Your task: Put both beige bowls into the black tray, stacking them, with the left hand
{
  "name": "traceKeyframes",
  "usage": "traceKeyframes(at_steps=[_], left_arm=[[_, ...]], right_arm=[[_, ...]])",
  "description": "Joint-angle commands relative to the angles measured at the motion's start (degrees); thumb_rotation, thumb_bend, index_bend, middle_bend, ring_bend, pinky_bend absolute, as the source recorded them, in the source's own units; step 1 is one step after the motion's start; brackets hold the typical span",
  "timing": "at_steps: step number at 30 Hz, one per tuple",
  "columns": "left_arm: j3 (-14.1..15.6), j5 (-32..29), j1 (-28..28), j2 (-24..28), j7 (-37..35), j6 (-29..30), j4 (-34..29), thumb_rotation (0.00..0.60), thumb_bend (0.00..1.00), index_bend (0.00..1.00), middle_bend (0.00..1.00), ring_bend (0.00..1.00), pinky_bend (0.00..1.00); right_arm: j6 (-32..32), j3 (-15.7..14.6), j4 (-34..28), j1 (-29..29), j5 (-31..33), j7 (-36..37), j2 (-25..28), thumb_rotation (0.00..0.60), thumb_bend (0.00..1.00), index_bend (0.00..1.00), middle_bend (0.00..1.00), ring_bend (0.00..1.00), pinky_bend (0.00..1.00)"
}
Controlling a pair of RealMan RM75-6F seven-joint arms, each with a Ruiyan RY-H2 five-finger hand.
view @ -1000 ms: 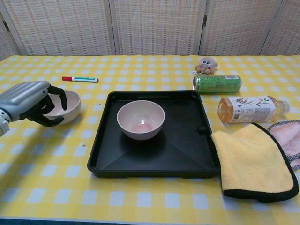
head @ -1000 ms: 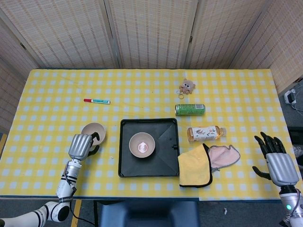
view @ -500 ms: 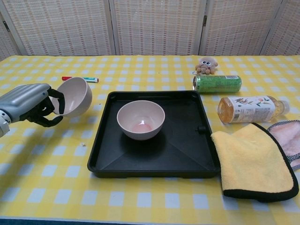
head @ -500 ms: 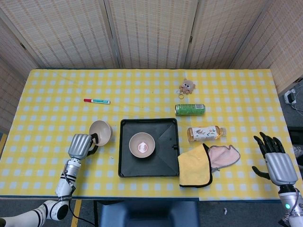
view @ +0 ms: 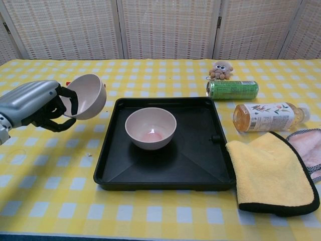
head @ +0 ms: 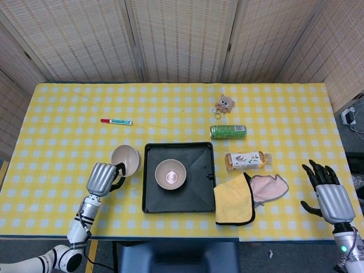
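while the left hand (view: 35, 104) grips one bowl (view: 86, 96) by its rim, that bowl is held clear of the table (head: 57, 148), tilted with its opening turned toward the hand and sitting just beside the tray's 9 o'clock edge. in the head view the same left hand (head: 103, 178) sits at the tray's 8 o'clock, with the lifted bowl (head: 126, 160) between hand and tray (head: 196, 196). the dark fingers (view: 67, 103) curl over the rim, some inside the bowl and some outside. a second bowl (view: 150, 128) stands upright on the tray floor, left of tray centre, with a pinkish patch at its bottom; in the head view it (head: 171, 173) lies well inside the tray walls. the right hand (head: 330, 199) is at the table's 4 o'clock edge, holding nothing, fingers spread wide and pointing toward 12 o'clock; the chest view does not show it. at the tray's 3 o'clock corner a yellow cloth (view: 271, 173) touches the tray rim, and a pink cloth (view: 306, 148) lies partly under its far side. a bottle (view: 268, 116) lies on its side at 2 o'clock of the tray, a green can (view: 232, 89) on its side beyond it, and a small plush toy (view: 219, 70) beyond the can. a marker (head: 116, 121) lies at 11 o'clock of the tray, well apart from it.
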Motion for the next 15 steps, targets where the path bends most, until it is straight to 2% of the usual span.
traceKeyframes(at_steps=[1, 8, 15], left_arm=[[0.65, 1.81, -0.34, 1.63, 4.66, 1.0, -6.28, 0.6, 0.5, 0.64, 1.0, 1.0, 1.0], [1.01, 2.42, -1.58, 1.58, 13.62, 0.2, -14.21, 0.6, 0.5, 0.64, 1.0, 1.0, 1.0], [1.3, 1.61, -2.69, 0.06, 20.54, -1.31, -18.02, 0.6, 0.5, 0.64, 1.0, 1.0, 1.0]], right_arm=[[0.27, -0.26, -0.25, -0.11, -0.53, 0.19, 0.16, 0.6, 0.26, 0.0, 0.0, 0.0, 0.0], [1.92, -0.82, -1.02, -0.78, -2.39, 1.32, 0.95, 0.6, 0.26, 0.0, 0.0, 0.0, 0.0], [3.1, -1.17, -1.44, -1.24, -3.8, 3.01, 1.9, 0.6, 0.26, 0.0, 0.0, 0.0, 0.0]])
